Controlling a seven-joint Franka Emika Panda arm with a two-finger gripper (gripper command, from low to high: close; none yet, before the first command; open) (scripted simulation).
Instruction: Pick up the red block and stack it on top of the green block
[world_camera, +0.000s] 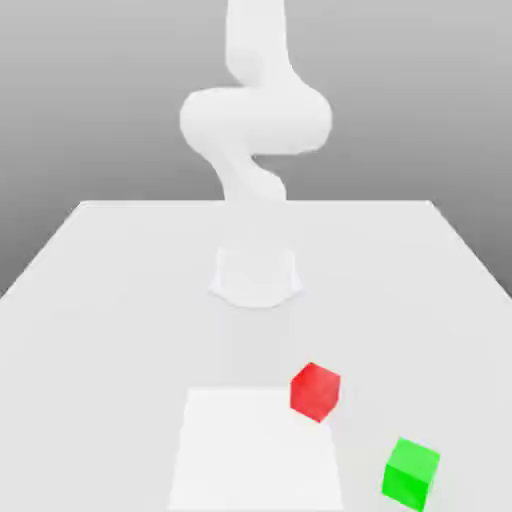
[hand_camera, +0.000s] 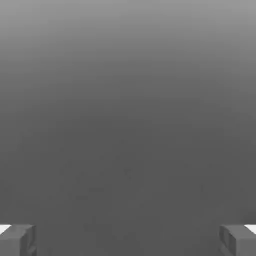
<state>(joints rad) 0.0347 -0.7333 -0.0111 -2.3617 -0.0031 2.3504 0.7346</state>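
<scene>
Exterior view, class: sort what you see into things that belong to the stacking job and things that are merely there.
Belongs to the job:
- red block
- green block, apart from the red one, on the exterior view's right
- gripper, open, holding nothing

Merely there:
- white table
- paler square patch on the table

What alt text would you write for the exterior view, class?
A red block and a green block sit apart on a white table, green nearer the camera and further right. A white robot arm rises behind them.
</scene>
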